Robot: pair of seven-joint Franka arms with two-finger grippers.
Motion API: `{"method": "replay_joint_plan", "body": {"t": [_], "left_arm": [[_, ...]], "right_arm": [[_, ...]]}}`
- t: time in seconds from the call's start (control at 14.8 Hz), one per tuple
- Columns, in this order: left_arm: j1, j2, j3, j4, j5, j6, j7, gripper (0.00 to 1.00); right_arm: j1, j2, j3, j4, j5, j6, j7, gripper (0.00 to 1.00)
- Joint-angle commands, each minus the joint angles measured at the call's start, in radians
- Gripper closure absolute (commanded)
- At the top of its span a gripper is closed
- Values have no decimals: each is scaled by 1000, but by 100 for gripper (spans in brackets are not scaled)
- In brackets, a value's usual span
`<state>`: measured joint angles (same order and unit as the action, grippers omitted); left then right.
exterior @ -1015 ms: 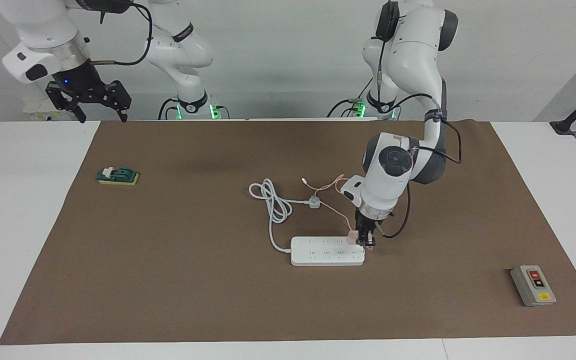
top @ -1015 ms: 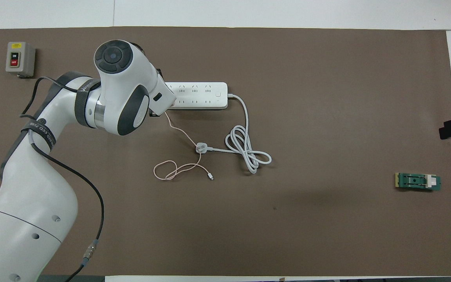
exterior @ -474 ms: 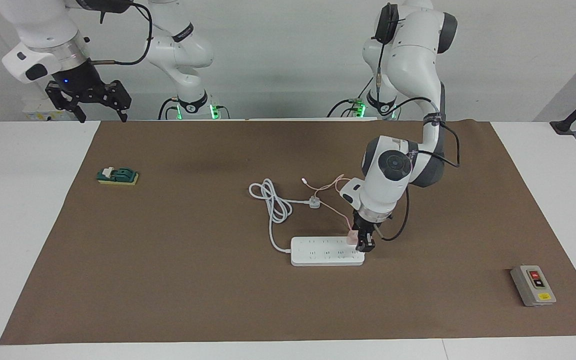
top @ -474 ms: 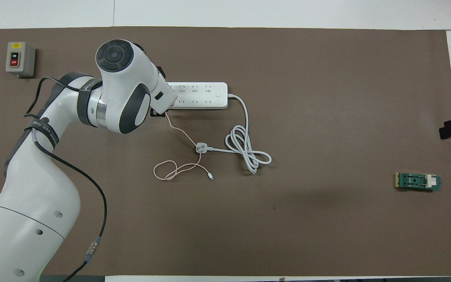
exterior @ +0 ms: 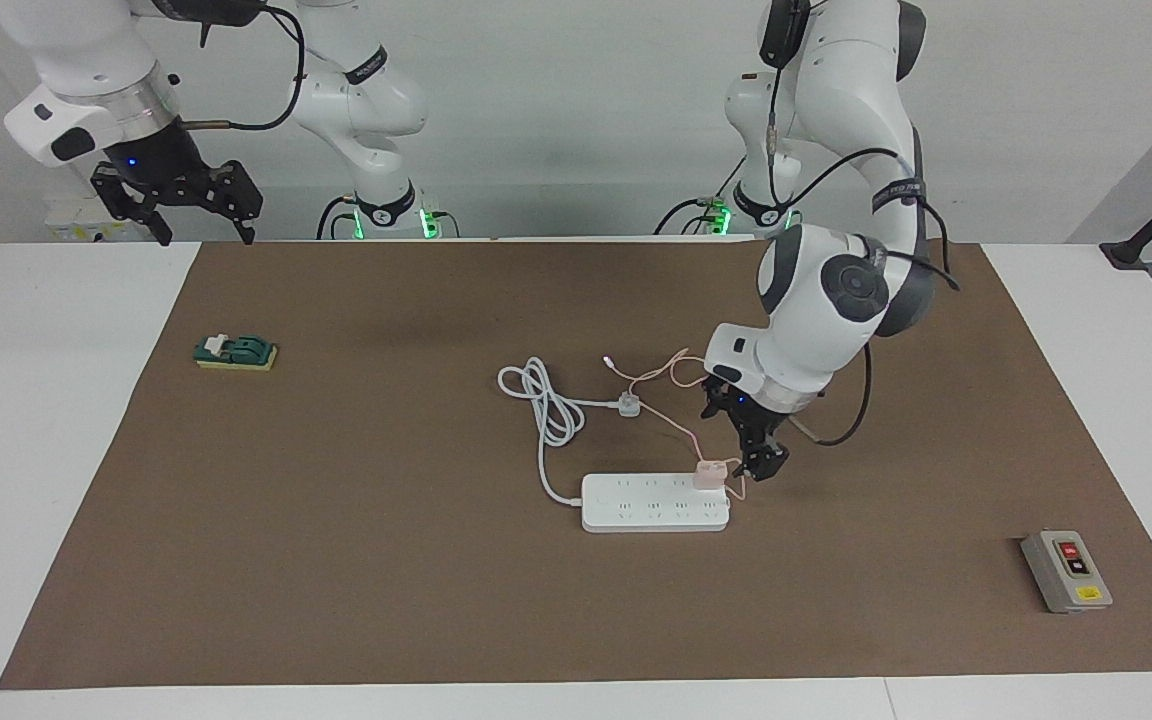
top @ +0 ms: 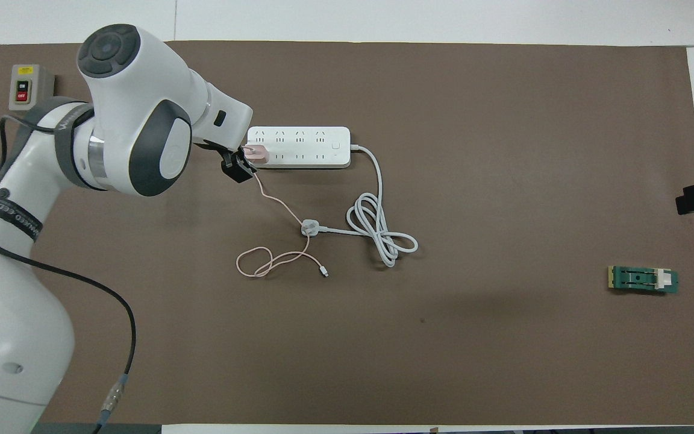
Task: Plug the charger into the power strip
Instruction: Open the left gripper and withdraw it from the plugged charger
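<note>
The pale pink charger (exterior: pixel 709 474) stands on the power strip (exterior: pixel 636 505), at its end toward the left arm's end of the table. It also shows in the overhead view (top: pixel 256 153), on the strip (top: pixel 305 146). Its thin pink cable (top: pixel 281 208) trails toward the robots. My left gripper (exterior: pixel 762 463) is open and empty, just beside the charger and well above the mat, not touching it; it shows in the overhead view (top: pixel 237 169) too. My right gripper (exterior: pixel 204 238) is open and waits raised at the right arm's end.
The strip's white plug (exterior: pixel 628 404) and coiled thick cord (exterior: pixel 548 398) lie nearer to the robots than the strip. A grey button box (exterior: pixel 1066 572) sits toward the left arm's end. A green switch block (exterior: pixel 236 352) sits toward the right arm's end.
My left gripper has let go of the charger and drawn up. The charger stays on the strip. The right arm has not moved.
</note>
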<state>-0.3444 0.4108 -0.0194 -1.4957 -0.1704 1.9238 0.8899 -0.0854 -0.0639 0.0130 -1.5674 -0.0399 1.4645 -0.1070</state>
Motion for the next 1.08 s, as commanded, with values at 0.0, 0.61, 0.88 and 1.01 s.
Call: {"method": "replay_joint_plan", "body": {"t": [0.0,0.61,0.88,1.01], "left_arm": [[19,-122,24,-20,-8,-151,-138,0],[50,-308,213,-28,111,-418,-763,0],[65,-352,217,-32,114,-446,-789,0],[82,-362,214,-35,115,-459,-789,0]], "right_arm": [[-16,-20,7,-23,25,8,4,0],[-16,-20,7,-23,25,8,4,0],[-16,-22,7,-23,25,7,4,0],[-14,-22,8,-23,23,8,9,0]]}}
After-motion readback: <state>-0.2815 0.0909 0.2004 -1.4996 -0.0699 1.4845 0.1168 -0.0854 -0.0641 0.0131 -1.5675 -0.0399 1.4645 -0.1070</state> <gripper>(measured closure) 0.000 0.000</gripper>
